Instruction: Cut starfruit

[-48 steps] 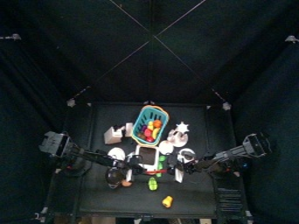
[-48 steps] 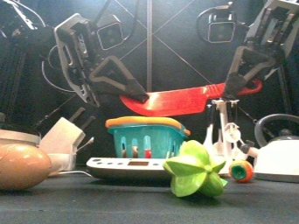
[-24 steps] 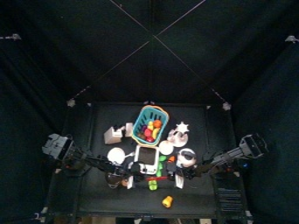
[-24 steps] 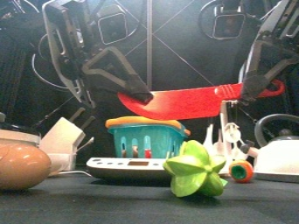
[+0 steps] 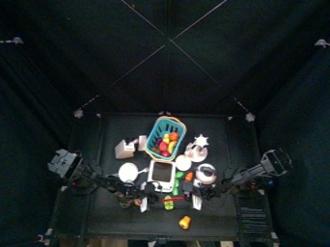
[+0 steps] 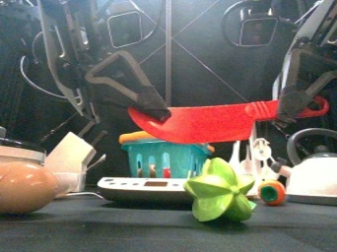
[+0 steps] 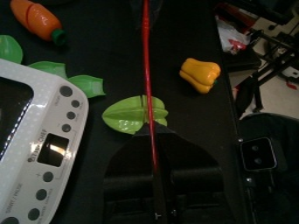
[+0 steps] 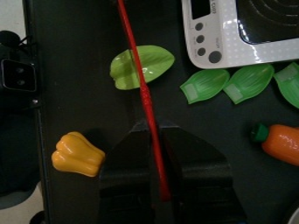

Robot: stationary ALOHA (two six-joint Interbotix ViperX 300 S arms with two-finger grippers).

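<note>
The starfruit (image 6: 222, 192) is a green star-shaped fruit standing near the table's front edge, in front of the white cooktop. A red knife (image 6: 204, 118) hangs level above and behind it, held at both ends. My left gripper (image 6: 142, 103) is shut on the blade's tip end, and my right gripper (image 6: 282, 106) is shut on the handle end. In the left wrist view the thin red blade (image 7: 149, 79) runs straight across the starfruit (image 7: 135, 114). The right wrist view shows the same, blade (image 8: 140, 79) over starfruit (image 8: 140, 66).
A white cooktop (image 6: 145, 187) and a teal basket (image 6: 165, 156) stand behind the starfruit. A yellow-orange lobed fruit (image 7: 200, 73) lies nearer the table's front edge. A carrot (image 8: 278, 143) and green leaves (image 8: 228, 83) lie by the cooktop. A white kettle (image 6: 309, 172) is right, a brown round object (image 6: 27, 187) left.
Both arms have brought the red knife forward and a little lower, towards the starfruit. The grips on the knife are unchanged.
</note>
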